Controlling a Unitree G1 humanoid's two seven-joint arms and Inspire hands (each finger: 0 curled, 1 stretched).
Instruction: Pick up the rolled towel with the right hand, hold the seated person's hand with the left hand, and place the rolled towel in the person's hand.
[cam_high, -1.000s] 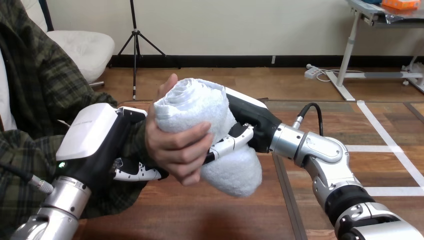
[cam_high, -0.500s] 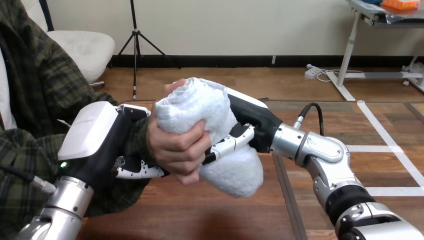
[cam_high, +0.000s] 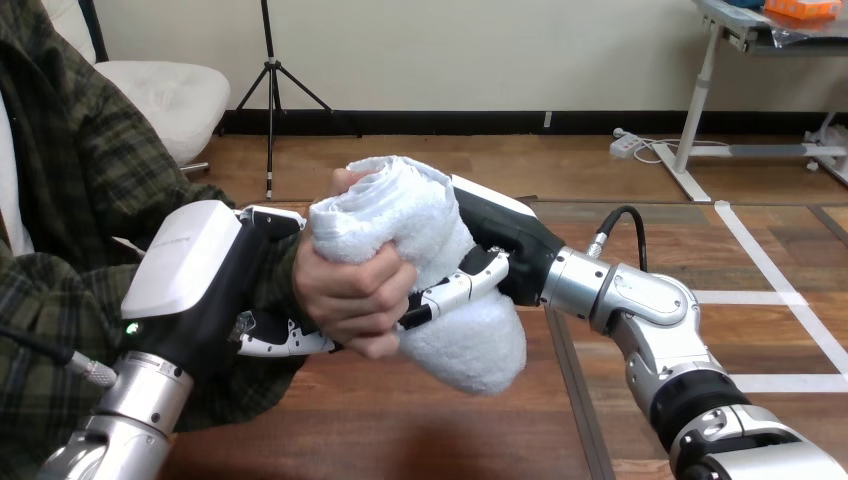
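**Towel shared between two hands**

Head view: the rolled towel (cam_high: 420, 235) sits above the worktop (cam_high: 420, 430). The person's hand (cam_high: 350, 295) is closed round its upper part, and the right hand (cam_high: 492, 250) curls round its middle. The left hand (cam_high: 200, 280) clasps the person's wrist (cam_high: 290, 272). The roll looks soft, light and squashy, so it is best gripped round the middle.

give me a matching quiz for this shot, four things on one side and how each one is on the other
1 rolled towel
2 left hand
3 right hand
4 person's hand

a curled round the person's wrist
b white, held off the table
c grips the towel from the view's left
d grips the towel from the view's right

Pairs: 1-b, 2-a, 3-d, 4-c
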